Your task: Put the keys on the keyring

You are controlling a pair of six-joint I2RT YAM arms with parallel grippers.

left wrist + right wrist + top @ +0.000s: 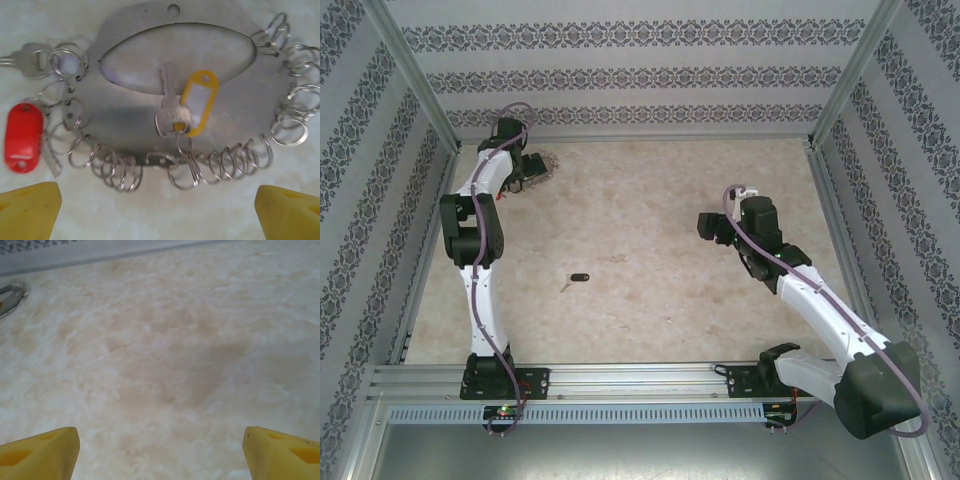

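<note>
From above, my left arm (480, 215), stretched to the upper left, hides most of the keyring (550, 165). The key (579, 277) lies tiny at centre. The left gripper (160, 210) hangs released over the ring, and the right gripper (160, 452) is spread, empty, above the table (165, 340).

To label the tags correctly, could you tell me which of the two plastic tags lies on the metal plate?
The yellow tag, resting on the plate beside a silver key; the red tag lies off its left edge.
</note>
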